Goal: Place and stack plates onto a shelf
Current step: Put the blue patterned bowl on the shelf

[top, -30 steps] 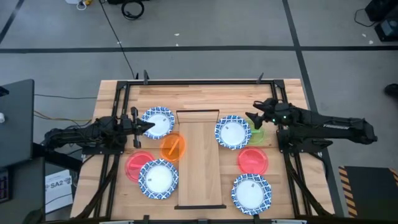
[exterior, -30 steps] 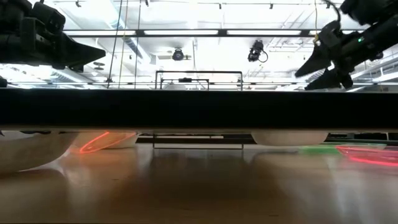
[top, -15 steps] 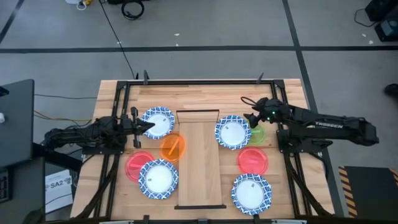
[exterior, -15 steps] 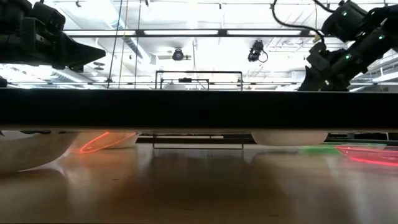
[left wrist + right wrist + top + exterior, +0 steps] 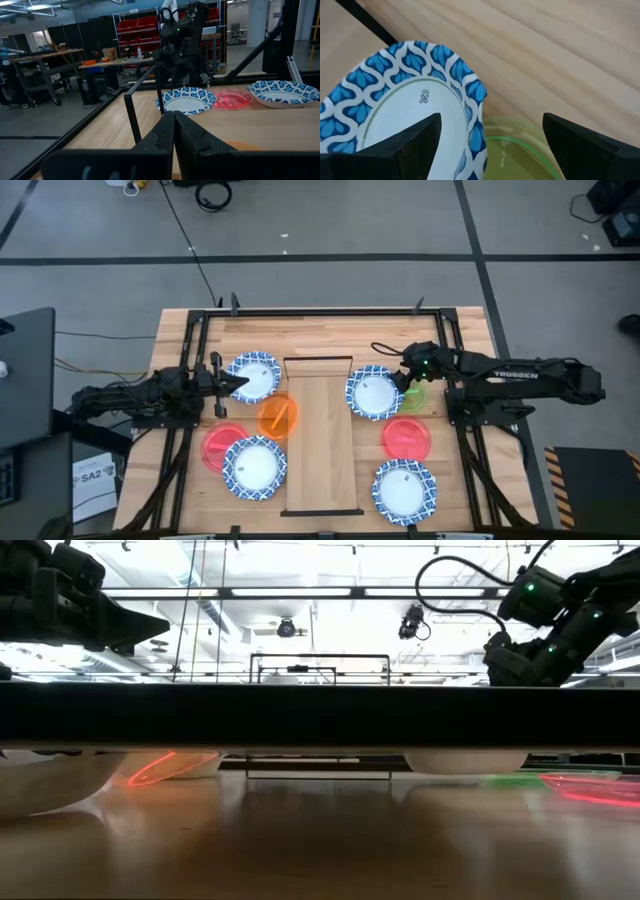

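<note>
Blue-rimmed plate [image 5: 415, 100] overlaps yellow-green plate [image 5: 520, 150], partly hidden btwn right gripper [image 5: 487, 142] fingers.

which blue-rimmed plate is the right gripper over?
The blue-rimmed plate just right of the shelf, overlapping the yellow-green plate. The right gripper hovers at its edge, jaws open. The other three blue-rimmed plates lie farther off.

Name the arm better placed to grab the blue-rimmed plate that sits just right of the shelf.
Right. The right gripper hangs open directly over that blue-rimmed plate where it overlaps the yellow-green plate. The left gripper sits shut across the shelf.
</note>
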Controlling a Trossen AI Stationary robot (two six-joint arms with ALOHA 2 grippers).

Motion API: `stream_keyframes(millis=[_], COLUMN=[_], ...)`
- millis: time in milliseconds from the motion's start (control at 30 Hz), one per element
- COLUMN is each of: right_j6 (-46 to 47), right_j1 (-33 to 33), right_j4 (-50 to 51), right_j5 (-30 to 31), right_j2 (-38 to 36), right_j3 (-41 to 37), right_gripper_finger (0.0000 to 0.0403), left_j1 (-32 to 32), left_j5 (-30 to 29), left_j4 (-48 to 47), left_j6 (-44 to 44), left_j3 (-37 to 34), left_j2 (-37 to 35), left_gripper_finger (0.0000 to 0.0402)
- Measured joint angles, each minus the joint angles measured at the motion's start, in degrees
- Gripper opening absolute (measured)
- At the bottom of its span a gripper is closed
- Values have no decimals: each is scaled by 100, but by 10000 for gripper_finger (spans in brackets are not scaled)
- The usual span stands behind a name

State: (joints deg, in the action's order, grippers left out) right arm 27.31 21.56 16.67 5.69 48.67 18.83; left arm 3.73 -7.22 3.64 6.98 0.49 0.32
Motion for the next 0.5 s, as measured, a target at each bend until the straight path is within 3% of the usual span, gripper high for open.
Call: stream_keyframes(millis=[500], right_j6=[16], right_j1=[0], right_j4=[-349], right_j5=[-374], right_j2=[835], right_j3=[0], right_gripper_finger=[346], left_j1=[1], left_j5=[0], left_j4=[0], left_j6=[-2], left_j3=[0], left_j2=[0], left_gripper_finger=[13])
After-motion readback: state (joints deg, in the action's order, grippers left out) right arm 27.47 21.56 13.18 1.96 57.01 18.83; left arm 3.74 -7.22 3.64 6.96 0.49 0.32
